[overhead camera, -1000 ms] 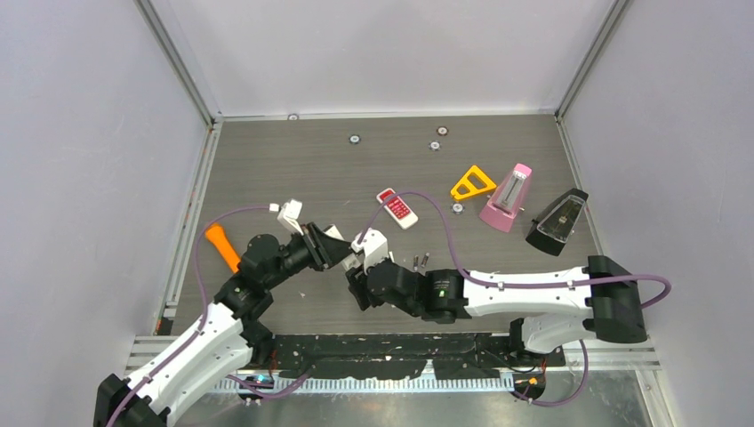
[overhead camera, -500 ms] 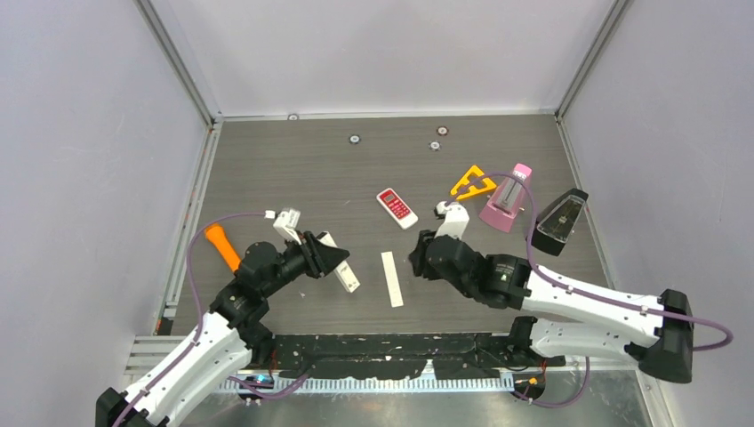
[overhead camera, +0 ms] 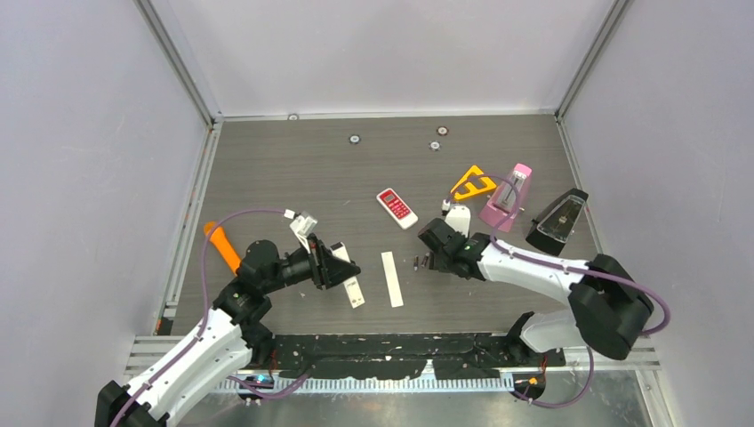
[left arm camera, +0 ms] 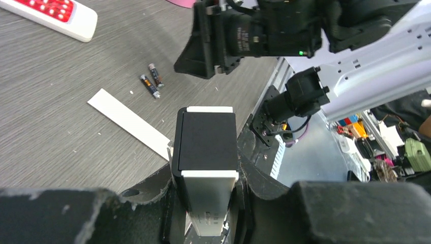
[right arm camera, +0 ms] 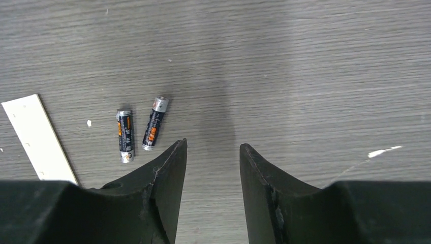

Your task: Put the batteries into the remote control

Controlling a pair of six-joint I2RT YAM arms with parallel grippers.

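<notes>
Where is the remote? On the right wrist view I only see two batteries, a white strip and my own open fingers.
Observer: The left arm's fingers are clamped on the white remote.
Operator: Where is that from the strip?
Observer: In the top view the held remote sits just left of the white strip, with the two batteries on the strip's other side.
Operator: Is there any other remote out there?
Observer: Yes, a red-buttoned remote lies farther back on the table, and neither arm is touching it.
</notes>
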